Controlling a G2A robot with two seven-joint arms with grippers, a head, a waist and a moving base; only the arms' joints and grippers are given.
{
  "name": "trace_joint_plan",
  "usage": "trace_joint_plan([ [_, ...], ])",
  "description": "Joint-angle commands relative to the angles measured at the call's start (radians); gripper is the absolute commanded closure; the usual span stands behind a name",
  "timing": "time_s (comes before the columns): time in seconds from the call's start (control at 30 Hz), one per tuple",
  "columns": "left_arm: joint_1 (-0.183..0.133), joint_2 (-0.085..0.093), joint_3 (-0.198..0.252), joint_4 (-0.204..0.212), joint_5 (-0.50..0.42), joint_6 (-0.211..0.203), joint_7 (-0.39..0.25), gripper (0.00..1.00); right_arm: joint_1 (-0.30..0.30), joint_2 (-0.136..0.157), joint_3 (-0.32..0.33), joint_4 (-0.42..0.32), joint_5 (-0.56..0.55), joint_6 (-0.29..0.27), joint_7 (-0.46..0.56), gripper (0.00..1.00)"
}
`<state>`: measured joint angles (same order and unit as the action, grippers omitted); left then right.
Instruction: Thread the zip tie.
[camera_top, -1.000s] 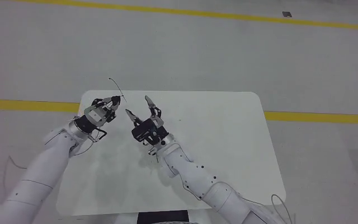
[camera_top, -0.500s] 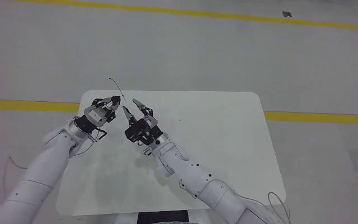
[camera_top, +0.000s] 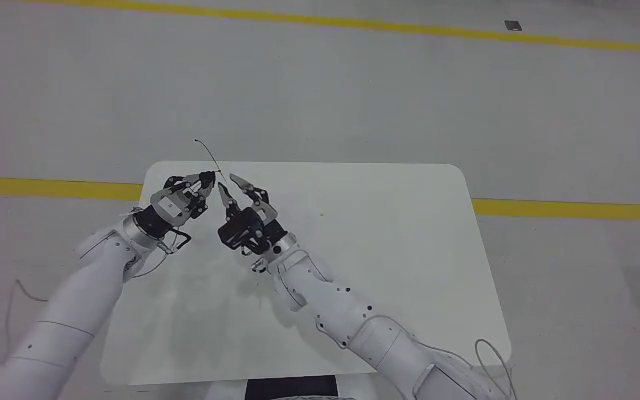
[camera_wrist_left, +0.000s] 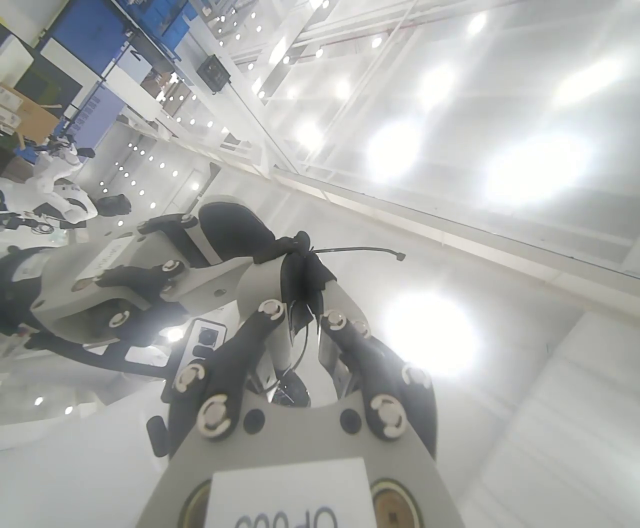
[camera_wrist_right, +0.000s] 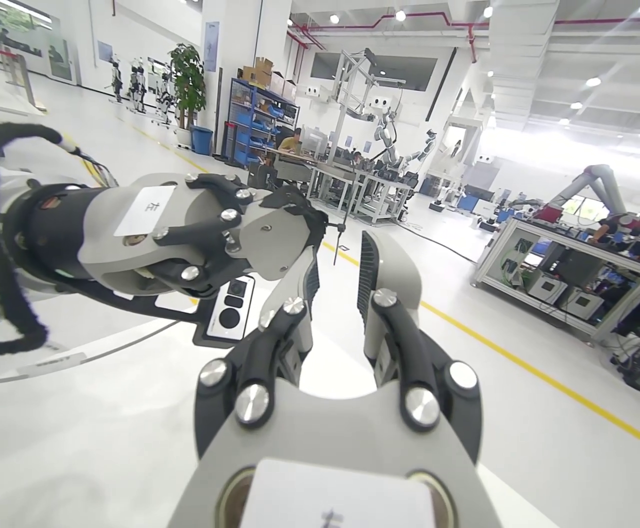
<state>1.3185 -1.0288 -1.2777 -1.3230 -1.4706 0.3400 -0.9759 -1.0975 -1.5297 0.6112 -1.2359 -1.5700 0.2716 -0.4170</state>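
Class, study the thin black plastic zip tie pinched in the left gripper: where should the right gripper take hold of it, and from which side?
Probably the free stretch of the thin black plastic zip tie jutting past the left gripper. It is slender, slightly curved and unsupported, so the open right gripper should come from opposite the left, jaws straddling it close to the pinch.

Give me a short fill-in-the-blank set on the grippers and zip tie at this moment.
The left gripper has its jaws ___ on the zip tie.
The right gripper has its jaws ___.
The zip tie is ___ in colour.
Missing words: shut, open, black.
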Motion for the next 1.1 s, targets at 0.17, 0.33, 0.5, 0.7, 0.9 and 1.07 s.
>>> trace_joint_plan([
  [0.17, 0.0, 0.0, 0.0, 0.0, 0.0, 0.0, 0.0, 1.0, 0.005, -0.01, 0.005, 0.013, 0.0, 0.0, -0.008, 0.83],
  [0.33, 0.0, 0.0, 0.0, 0.0, 0.0, 0.0, 0.0, 1.0, 0.01, -0.014, 0.003, 0.02, 0.0, 0.003, -0.011, 0.93],
  [0.5, 0.0, 0.0, 0.0, 0.0, 0.0, 0.0, 0.0, 1.0, 0.015, -0.014, -0.002, 0.023, 0.0, 0.009, -0.013, 1.0],
  [0.7, 0.0, 0.0, 0.0, 0.0, 0.0, 0.0, 0.0, 1.0, 0.011, -0.014, 0.003, 0.022, 0.0, 0.014, -0.005, 1.0],
  [0.9, 0.0, 0.0, 0.0, 0.0, 0.0, 0.0, 0.0, 1.0, -0.001, -0.01, 0.022, 0.018, 0.0, 0.014, -0.004, 1.0],
  [1.07, 0.0, 0.0, 0.0, 0.0, 0.0, 0.0, 0.0, 1.0, -0.006, -0.003, 0.029, 0.016, 0.0, 0.014, -0.004, 1.0],
])
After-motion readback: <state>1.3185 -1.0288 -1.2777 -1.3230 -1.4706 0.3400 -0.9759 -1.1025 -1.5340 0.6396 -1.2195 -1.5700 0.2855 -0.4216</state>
